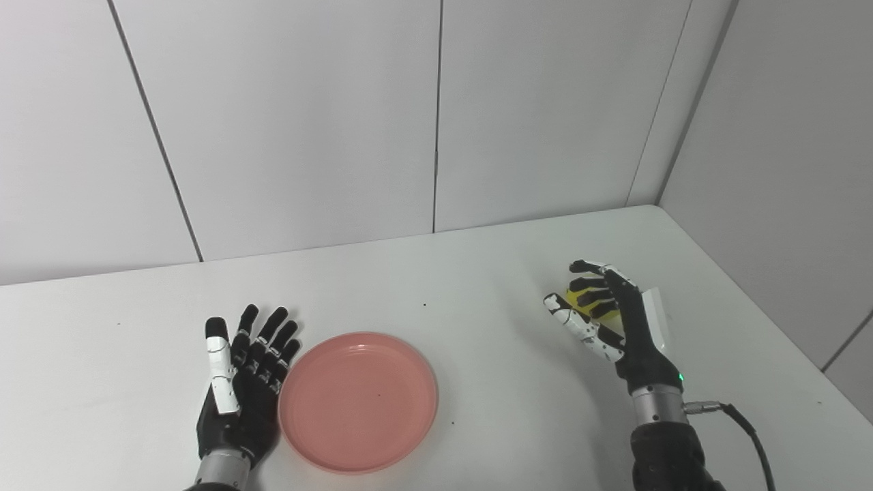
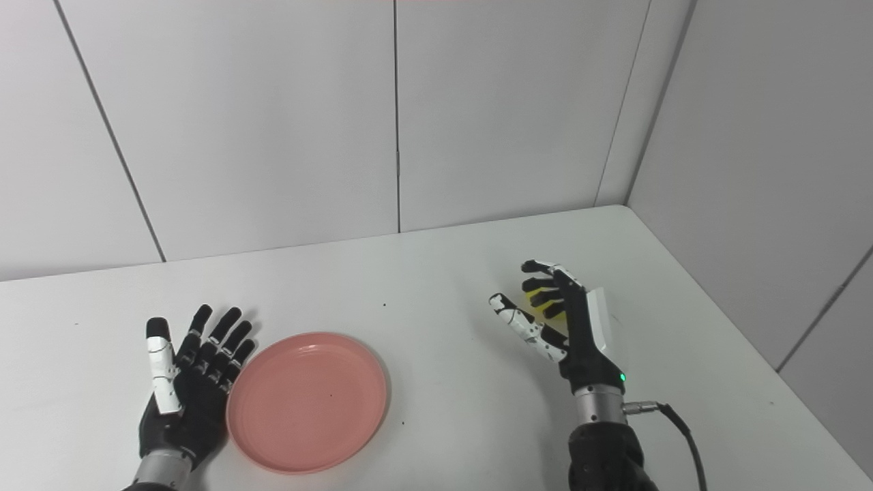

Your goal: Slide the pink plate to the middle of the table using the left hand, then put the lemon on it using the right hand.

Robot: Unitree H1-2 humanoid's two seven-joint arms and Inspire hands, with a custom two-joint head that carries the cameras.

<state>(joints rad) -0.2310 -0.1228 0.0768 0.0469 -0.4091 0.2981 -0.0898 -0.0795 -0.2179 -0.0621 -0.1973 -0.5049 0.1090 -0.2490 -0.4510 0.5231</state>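
Observation:
The pink plate [image 1: 358, 401] lies flat on the white table, left of the middle. My left hand [image 1: 245, 378] lies open beside it, palm up and fingers spread, its fingers against the plate's left rim. The yellow lemon [image 1: 588, 305] is on the right side of the table, mostly hidden behind my right hand [image 1: 610, 320]. That hand stands on its edge, with its fingers curled over the lemon. Its thumb [image 1: 573, 324] sticks out to the left, apart from the fruit, so the hand is not closed on it.
The table [image 1: 477, 273] meets wall panels at the back and on the right. A black cable [image 1: 747, 426] runs from my right wrist towards the table's near right edge. A few small dark specks mark the tabletop.

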